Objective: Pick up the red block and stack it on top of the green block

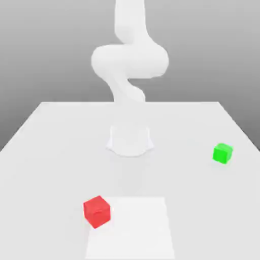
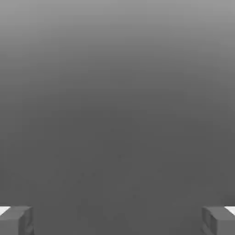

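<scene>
We find the white Panda arm (image 1: 129, 61) standing folded at the far middle of the pale counter (image 1: 45, 147), with both cubes untouched. In the exterior view the red block (image 1: 96, 211) sits near the front edge, at about 7 o'clock from the arm's base (image 1: 130, 141), its corner touching or just overlapping a brighter white square patch (image 1: 137, 228) on the counter. The green block (image 1: 222, 153) rests well apart from it, at roughly 3 o'clock from the base and at about 2 o'clock from the red block. In the hand view the gripper (image 2: 117, 220) shows 2 grey fingertips (image 2: 16, 220) set wide at opposite edges, so we read the jaws as released and holding nothing; only plain grey lies between them, and we cannot say for certain what surface that is.

We judge the red block to be rigid and light, with flat matte faces that should not slip or crush. It sits turned at an angle to the counter's edges, so the jaws would probably need turning to meet 2 opposite side faces squarely, gripping about mid-height. The green block looks slightly smaller, so careful centring will matter when stacking.
</scene>
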You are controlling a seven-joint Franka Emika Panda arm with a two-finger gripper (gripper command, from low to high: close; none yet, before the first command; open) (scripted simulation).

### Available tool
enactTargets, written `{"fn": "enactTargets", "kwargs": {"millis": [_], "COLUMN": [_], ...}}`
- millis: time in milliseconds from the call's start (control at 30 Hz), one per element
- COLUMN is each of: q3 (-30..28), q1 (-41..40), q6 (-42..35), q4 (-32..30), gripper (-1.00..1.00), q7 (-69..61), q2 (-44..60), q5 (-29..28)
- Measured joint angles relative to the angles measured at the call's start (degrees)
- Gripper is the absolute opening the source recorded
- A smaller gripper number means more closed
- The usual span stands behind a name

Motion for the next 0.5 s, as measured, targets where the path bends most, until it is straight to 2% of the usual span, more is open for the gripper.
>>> {"fn": "enactTargets", "kwargs": {"millis": [233,500], "q3": [-9.8,-15.9], "q1": [6.0,8.6], "q6": [8.7,18.2], "q4": [-8.2,-17.2], "gripper": [0.0,0.0], "q7": [-18.7,-38.3], "q2": [15.6,32.6], "q5": [3.0,5.3]}}
